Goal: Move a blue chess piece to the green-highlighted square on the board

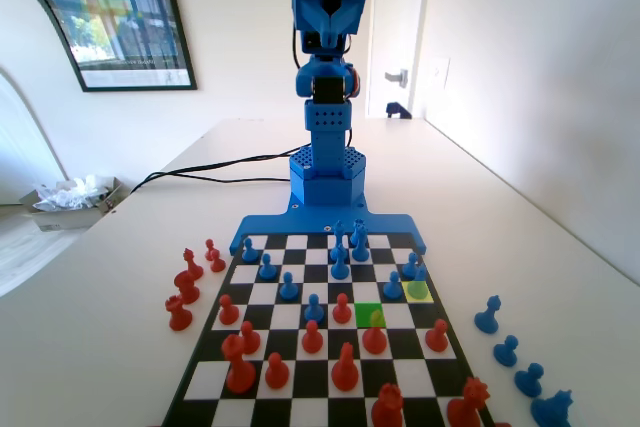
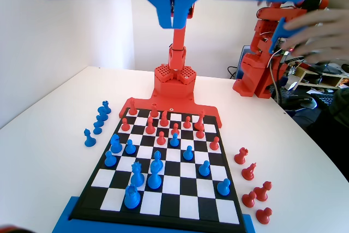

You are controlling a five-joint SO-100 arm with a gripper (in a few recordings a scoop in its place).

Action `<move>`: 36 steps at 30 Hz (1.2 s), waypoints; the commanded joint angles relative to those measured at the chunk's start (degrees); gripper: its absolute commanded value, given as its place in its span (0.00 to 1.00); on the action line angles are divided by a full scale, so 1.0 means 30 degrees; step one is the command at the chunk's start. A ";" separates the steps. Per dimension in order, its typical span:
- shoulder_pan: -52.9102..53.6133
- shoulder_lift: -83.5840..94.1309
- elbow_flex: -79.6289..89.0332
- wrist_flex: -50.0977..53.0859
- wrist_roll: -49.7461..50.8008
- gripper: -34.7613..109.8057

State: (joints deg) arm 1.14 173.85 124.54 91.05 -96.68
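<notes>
Jaws pressed together — in the wrist view the gripper (image 2: 174, 23) hangs from the top edge with its 2 blue fingers meeting at a narrow seam and nothing between them. The gripper sits high above the board (image 2: 106, 181), well apart from every piece.

In the fixed view the green-highlighted square (image 1: 368, 311) lies in the right half of the board, with a red pawn (image 1: 374, 334) standing just in front of it and overlapping its near edge in the picture. Diagonally beyond it, toward the arm and to the right, lies the yellow-highlighted square (image 1: 424, 294); the blue chess piece (image 1: 418, 271) stands at its far edge and is judged to be the knight to move, though the exact square under its base cannot be told from this angle. A blue pawn (image 1: 394, 285) stands just beside it on the left.

Key relation: the knight stands upright, long axis vertical, far below the jaws and on the board's right side in the fixed view.

Arm pose: the blue arm (image 1: 322, 57) rises near-vertical from its base at the board's far end, folded upward, not reaching over the squares. The next move likely calls for spreading the jaws, then descending forward over the knight.
</notes>
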 commanded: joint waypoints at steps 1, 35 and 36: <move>-0.0088 0.0352 0.0117 -0.0293 -0.0176 0.25; -0.2783 -0.7764 -0.8877 0.1992 0.5068 0.25; -0.3018 -0.8379 -0.9141 0.1729 0.5889 0.25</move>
State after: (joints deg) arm -5.45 154.25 103.62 96.59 -82.88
